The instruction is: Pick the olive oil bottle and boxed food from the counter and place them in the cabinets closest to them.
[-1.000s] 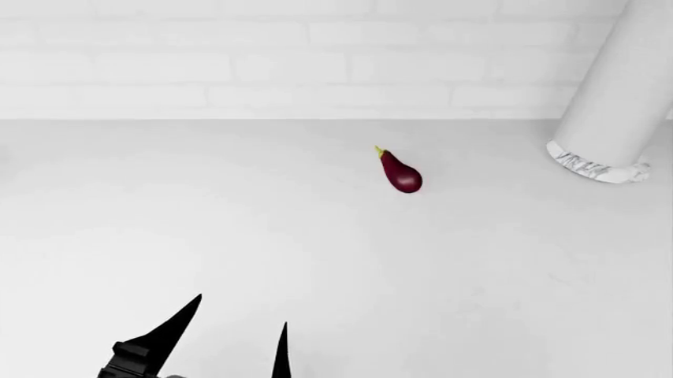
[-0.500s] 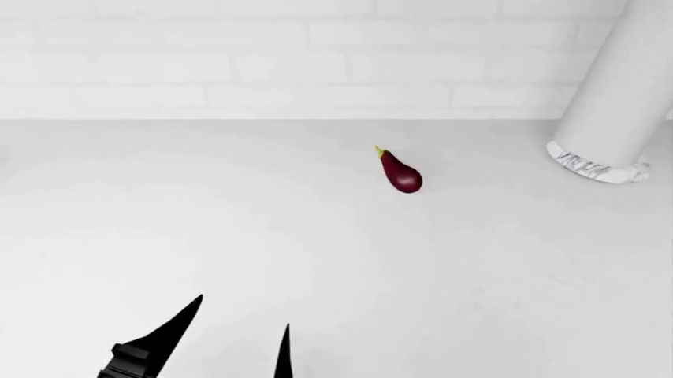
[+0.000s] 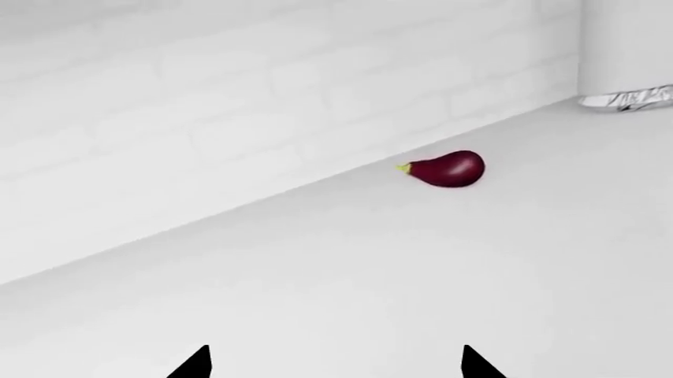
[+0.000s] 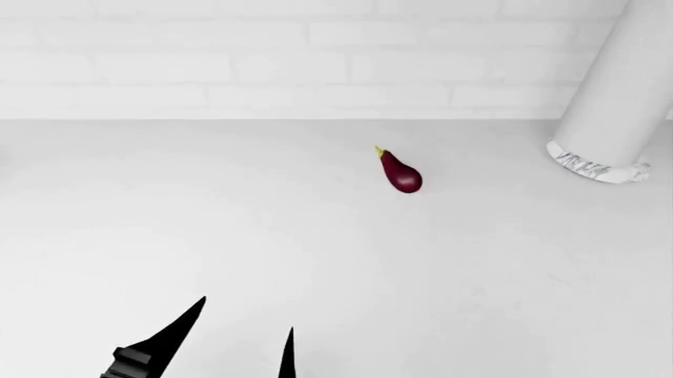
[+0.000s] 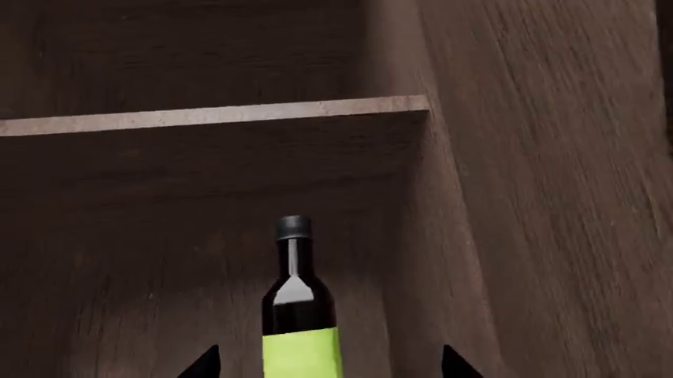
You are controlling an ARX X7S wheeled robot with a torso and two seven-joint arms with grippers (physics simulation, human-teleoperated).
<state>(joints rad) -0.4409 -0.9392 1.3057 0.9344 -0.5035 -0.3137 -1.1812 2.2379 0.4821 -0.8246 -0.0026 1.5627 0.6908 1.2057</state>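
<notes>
The olive oil bottle, dark glass with a black cap and yellow-green label, is inside a brown wooden cabinet. It sits between the fingertips of my right gripper, which is open, with gaps on both sides of the bottle. My left gripper is open and empty, low over the white counter; its two black fingertips stand wide apart in the left wrist view. The boxed food is out of view. My right gripper does not show in the head view.
A small purple eggplant lies on the counter near the white brick back wall, also in the left wrist view. A white cylinder with a crinkled silver base stands at the back right. A cabinet shelf edge runs above the bottle.
My left gripper has drifted very slightly lower in the head view. The eggplant and the cylinder have not moved.
</notes>
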